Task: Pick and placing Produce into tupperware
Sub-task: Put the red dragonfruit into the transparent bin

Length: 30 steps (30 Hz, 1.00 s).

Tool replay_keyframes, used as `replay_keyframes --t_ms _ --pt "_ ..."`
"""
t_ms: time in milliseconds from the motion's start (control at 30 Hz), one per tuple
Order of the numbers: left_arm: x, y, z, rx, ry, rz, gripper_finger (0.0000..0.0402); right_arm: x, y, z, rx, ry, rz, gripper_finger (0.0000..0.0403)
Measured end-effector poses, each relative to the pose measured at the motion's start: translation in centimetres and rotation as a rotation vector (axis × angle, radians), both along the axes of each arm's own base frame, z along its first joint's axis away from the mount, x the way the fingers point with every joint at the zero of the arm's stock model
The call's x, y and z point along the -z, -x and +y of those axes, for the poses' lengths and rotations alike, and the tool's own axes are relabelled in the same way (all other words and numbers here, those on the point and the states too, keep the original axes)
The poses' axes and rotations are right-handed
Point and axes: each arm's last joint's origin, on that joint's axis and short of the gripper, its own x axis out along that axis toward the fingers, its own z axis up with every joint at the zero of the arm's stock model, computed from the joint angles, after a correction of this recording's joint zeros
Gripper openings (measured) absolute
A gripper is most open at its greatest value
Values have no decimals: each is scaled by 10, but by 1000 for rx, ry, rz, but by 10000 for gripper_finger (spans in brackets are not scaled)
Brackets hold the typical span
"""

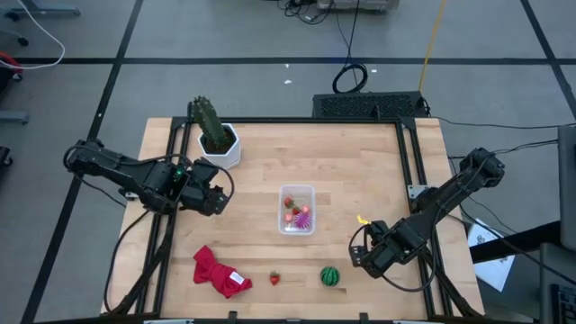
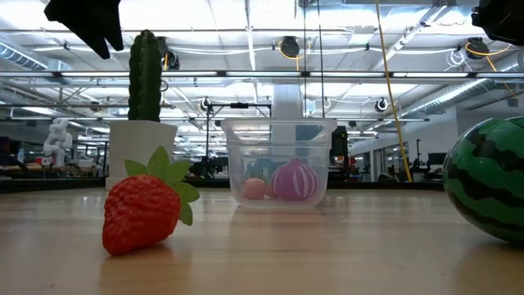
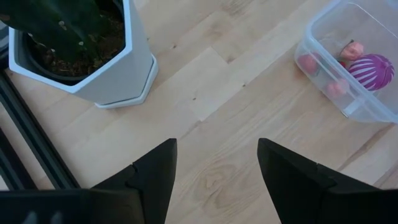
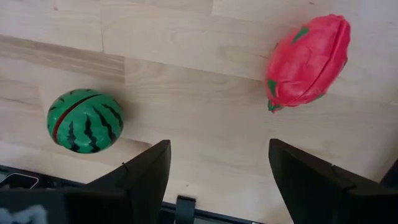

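The clear tupperware [image 1: 297,209] stands mid-table on its base and holds a purple striped ball [image 3: 371,70] and small red pieces [image 3: 308,63]. A red strawberry [image 1: 274,278] and the green striped watermelon ball [image 1: 331,276] lie on the wood near the near edge. My left gripper [image 1: 216,198] hovers open to the left of the tub, beside the cactus pot. My right gripper [image 1: 360,256] hovers open just right of the watermelon [image 4: 85,120], with the strawberry [image 4: 308,60] farther off.
A cactus in a white hexagonal pot [image 1: 219,144] stands at the far left. A red cloth [image 1: 219,273] lies at the near left, beside the strawberry. A small yellow thing [image 1: 362,219] shows near my right arm. Black rails [image 1: 409,162] run along the table's sides.
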Motion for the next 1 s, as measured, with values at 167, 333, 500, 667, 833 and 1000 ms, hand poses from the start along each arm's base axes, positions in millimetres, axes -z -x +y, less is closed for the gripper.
replay_keyframes --t_ms 167,333,500,667,833,1000 --pt "0 0 0 2 -1 1 230 0 0 0 0 0 0 263" --pt "0 0 0 0 -7 -1 230 0 0 0 -13 0 -3 263" --pt "0 0 0 0 -7 -1 230 0 -1 1 -24 -3 -12 263" --pt "0 0 0 -1 -17 -4 230 0 -1 1 -27 -1 -12 263" --pt "0 0 0 0 -17 -4 230 -1 -4 4 -26 -33 -52 263" --pt "0 0 0 14 -22 2 230 -5 -14 11 -6 -114 -152 263"
